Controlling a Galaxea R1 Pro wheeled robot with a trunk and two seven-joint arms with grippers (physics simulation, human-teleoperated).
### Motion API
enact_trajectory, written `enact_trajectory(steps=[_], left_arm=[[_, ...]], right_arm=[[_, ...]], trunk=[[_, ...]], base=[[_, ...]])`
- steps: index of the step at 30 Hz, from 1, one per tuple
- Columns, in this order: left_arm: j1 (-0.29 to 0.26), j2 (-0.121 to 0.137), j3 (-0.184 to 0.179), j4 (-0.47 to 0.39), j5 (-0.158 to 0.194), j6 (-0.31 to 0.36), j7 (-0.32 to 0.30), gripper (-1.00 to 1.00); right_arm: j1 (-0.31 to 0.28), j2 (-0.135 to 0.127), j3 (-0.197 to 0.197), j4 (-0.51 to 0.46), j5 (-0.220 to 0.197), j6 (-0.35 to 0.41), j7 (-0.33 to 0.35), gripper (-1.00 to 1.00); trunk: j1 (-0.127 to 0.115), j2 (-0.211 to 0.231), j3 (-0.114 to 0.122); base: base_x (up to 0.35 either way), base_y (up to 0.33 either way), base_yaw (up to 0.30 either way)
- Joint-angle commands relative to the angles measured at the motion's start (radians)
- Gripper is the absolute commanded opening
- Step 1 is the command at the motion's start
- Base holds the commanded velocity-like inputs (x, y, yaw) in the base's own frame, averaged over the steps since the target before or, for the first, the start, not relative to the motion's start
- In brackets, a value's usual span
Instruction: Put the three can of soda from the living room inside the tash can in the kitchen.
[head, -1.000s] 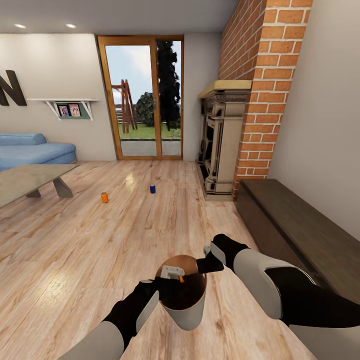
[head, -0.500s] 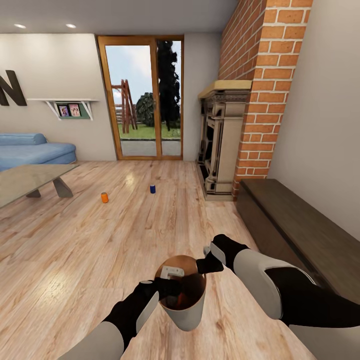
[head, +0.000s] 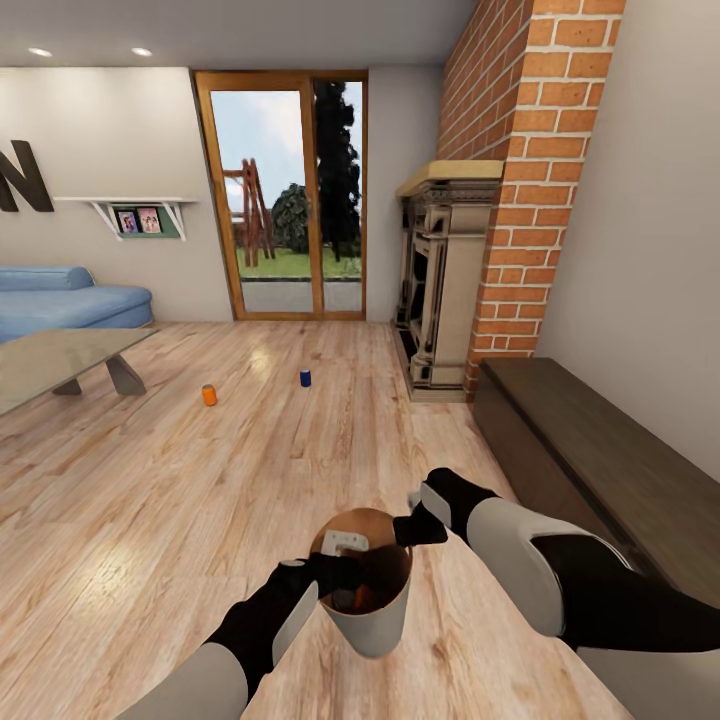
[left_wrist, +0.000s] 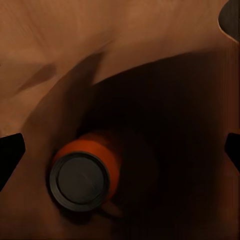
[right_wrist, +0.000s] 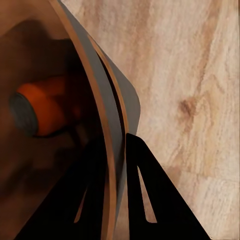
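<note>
While the bright orange soda can with a grey top (left_wrist: 82, 175) lies at the bottom of the round tapered bin, grey outside and tan wood-coloured inside (head: 385, 620), the left gripper (head: 345, 565) hangs over the bin's mouth. In the left wrist view its dark fingertips (left_wrist: 10, 150) show at opposite edges, spread wide, with nothing between them. The can's long axis points up at a slant, leaning on the wall.

The right gripper (head: 408, 528) meets the bin at its 1 o'clock rim; in the right wrist view its dark fingers (right_wrist: 142, 195) straddle the rim (right_wrist: 102, 130), apparently pinching the wall and carrying the bin, though contact is not sharp enough to be certain.

From the bin, a second orange can (head: 209, 395) stands upright on the light wood plank floor (head: 150, 520) at about 11 o'clock, well apart, and the dark blue can (head: 305, 377) at about 12 o'clock, farther off. Both lie on the free left arm's side, so I judge it the one to pick them up.

Nothing blocks the route. The low grey-wood table (head: 60, 365) sits at 10 o'clock, the beige ornate fireplace (head: 440, 280) at 1 o'clock, the dark wooden bench (head: 600, 460) at 2.
</note>
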Motion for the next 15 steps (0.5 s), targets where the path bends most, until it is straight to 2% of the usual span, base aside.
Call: enact_trajectory(steps=[1,7,14,15], left_arm=[[0.000,0.000,0.002,-0.001,-0.012,0.000,0.004,1.00],[0.002,0.002,0.005,-0.076,-0.011,0.017,0.003,1.00],[0.003,0.013,0.010,-0.152,-0.011,0.047,0.002,1.00],[0.004,0.015,0.011,-0.184,-0.011,0.060,0.002,1.00]], right_arm=[[-0.001,0.000,0.014,-0.015,0.023,0.000,-0.010,-1.00],[-0.001,0.000,0.011,-0.020,0.023,-0.001,-0.053,-1.00],[-0.001,0.000,0.009,-0.022,0.025,-0.002,-0.061,-1.00],[-0.001,0.000,0.010,-0.022,0.025,-0.002,-0.061,-1.00]], trunk=[[0.000,0.000,0.000],[0.000,0.000,0.000],[0.000,0.000,0.000],[0.000,0.000,0.000]], base=[[0.000,0.000,0.000],[0.000,0.000,0.000],[0.000,0.000,0.000],[0.000,0.000,0.000]])
